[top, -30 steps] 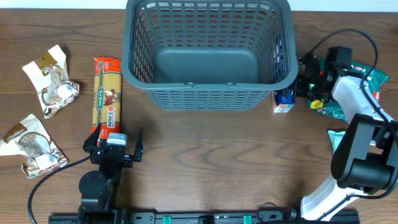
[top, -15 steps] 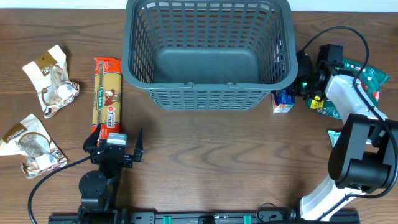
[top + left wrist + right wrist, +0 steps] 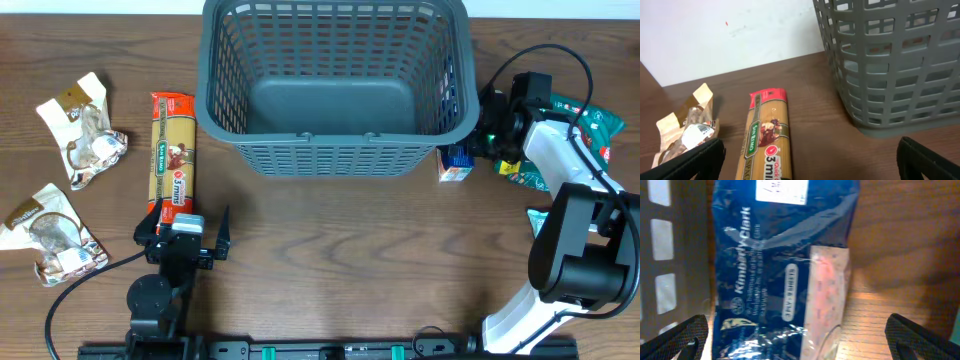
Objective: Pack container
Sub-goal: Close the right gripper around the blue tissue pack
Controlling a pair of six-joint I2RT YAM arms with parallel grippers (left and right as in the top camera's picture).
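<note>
The container (image 3: 335,155), a large dark grey lattice basket, stands at the back middle and holds nothing; its wall also fills the right of the left wrist view (image 3: 890,65). A long spaghetti packet (image 3: 172,160) lies left of it. My left gripper (image 3: 185,225) is open at that packet's near end, and the spaghetti packet (image 3: 765,135) runs away between the fingers (image 3: 695,162). My right gripper (image 3: 478,135) is open beside the basket's right wall, over a blue tissue packet (image 3: 456,162). That tissue packet (image 3: 780,255) lies between my wide-apart fingertips (image 3: 925,340), ungripped.
Two crinkled snack packets (image 3: 85,130) (image 3: 50,235) lie at the far left. Green packets (image 3: 580,115) and a teal one (image 3: 540,225) lie on the right by the right arm. The basket wall (image 3: 670,255) stands close against the tissue packet.
My right gripper has moved left, closer to the basket wall and the blue tissue packet. The left arm and all packets have stayed put.
</note>
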